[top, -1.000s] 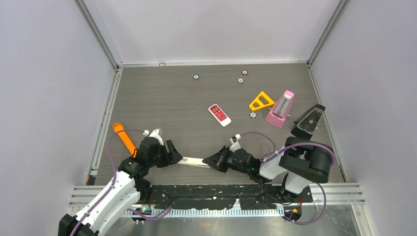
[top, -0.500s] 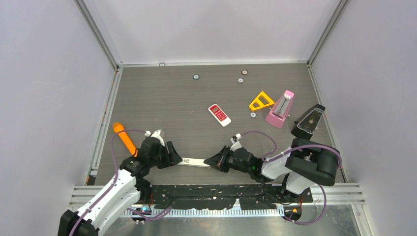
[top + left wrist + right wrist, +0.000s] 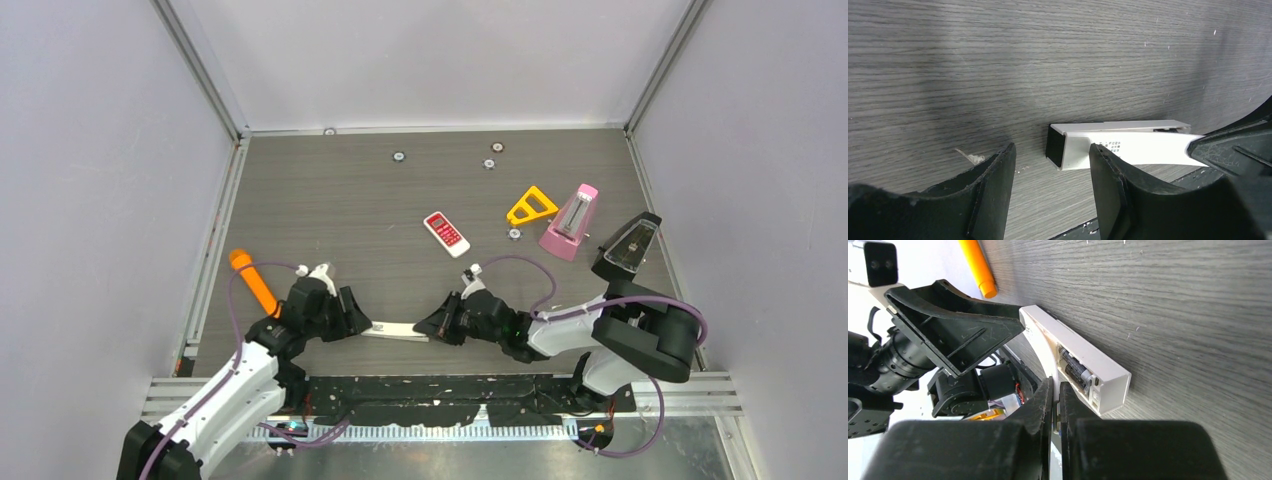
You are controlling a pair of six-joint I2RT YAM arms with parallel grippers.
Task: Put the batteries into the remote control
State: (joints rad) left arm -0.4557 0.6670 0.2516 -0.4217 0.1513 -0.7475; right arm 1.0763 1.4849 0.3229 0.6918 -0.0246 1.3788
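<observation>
Two dark batteries are sitting side by side in the open compartment of the white remote, which is lying flat on the grey table close to its near edge, between the two arms. The right gripper is pressing its fingers together just beside the compartment end of the remote; whether anything thin is pinched there I cannot tell. The left gripper is hovering low at the remote's other end with its fingers spread apart, gripping nothing, and that end is showing in the gap. An orange stick is lying just beyond the left arm. A red keypad, a yellow triangle and a pink metronome are resting farther back, well apart from the remote
</observation>
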